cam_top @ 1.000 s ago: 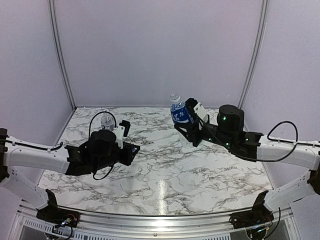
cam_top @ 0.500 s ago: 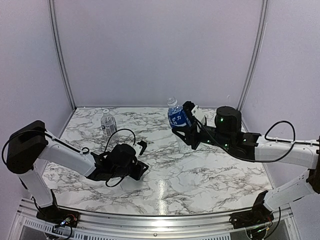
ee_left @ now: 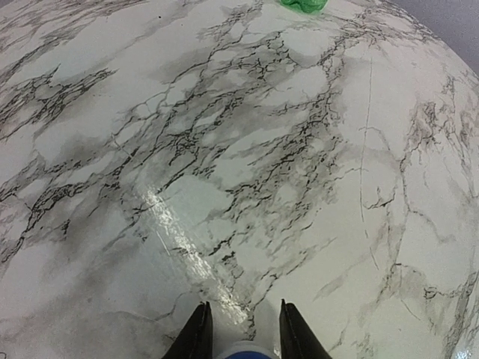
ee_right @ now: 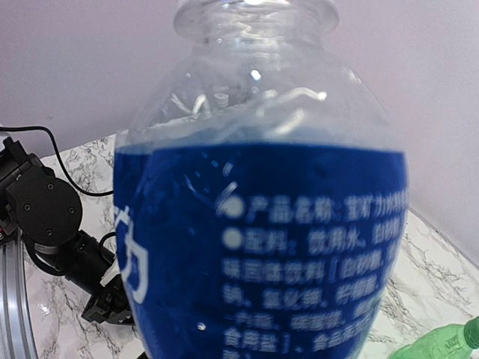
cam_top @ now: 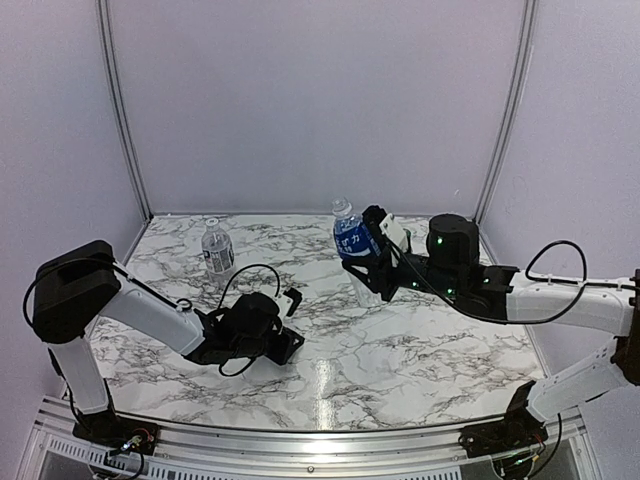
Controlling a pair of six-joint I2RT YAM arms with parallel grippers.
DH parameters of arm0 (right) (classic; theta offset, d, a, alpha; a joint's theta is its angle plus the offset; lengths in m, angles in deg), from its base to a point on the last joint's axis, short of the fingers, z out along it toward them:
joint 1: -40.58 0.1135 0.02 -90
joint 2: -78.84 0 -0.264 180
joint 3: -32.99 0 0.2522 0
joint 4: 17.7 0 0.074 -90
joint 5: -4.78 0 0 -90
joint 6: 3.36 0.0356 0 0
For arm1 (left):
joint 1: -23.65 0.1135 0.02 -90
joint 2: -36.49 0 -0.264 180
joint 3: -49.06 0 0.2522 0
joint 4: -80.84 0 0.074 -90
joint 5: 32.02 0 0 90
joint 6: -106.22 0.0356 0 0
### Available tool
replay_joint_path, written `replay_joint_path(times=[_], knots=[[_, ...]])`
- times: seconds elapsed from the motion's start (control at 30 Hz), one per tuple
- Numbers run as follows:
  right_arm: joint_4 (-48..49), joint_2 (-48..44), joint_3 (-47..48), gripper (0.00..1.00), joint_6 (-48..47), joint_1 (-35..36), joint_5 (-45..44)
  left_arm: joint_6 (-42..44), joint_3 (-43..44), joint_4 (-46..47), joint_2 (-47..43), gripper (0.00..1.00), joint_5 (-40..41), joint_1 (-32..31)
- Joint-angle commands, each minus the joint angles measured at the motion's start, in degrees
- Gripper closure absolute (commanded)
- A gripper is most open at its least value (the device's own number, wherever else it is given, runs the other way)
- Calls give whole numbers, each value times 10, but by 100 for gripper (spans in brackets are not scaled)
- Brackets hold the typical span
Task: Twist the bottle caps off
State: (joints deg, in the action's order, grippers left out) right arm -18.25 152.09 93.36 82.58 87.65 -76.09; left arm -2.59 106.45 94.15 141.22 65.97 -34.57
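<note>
The top external camera is looking down from above and behind the arm bases toward the far wall, taking in the whole marble table. The left wrist camera is facing steeply down, close over it, with the left gripper and a blue cap at the bottom edge and a green bottle at the top edge. The right wrist camera is facing sideways, so near the blue-labelled bottle that it is filling the frame. It is sharing that bottle and the left arm, lower left, with the top view.
</note>
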Motion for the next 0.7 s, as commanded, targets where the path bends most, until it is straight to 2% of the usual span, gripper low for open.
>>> replay_joint_path(times=[0.0,0.13,0.23,0.37,0.53,0.67], knots=[[2,-1,1,68,9,-4,7,8,5,21,-4,60,-12,8],[1,-6,-9,68,11,-5,9,11,-10,21,-40,41,-17,15],[-1,-12,-17,68,10,-5,17,18,-21,19,-79,32,-33,20],[0,-21,-29,68,5,-5,51,34,-30,3,-154,23,-72,22],[-1,-20,-35,65,-16,-5,146,57,-19,-30,-269,14,-140,21],[4,-1,-33,63,-20,-5,225,74,18,-63,-326,8,-177,22]])
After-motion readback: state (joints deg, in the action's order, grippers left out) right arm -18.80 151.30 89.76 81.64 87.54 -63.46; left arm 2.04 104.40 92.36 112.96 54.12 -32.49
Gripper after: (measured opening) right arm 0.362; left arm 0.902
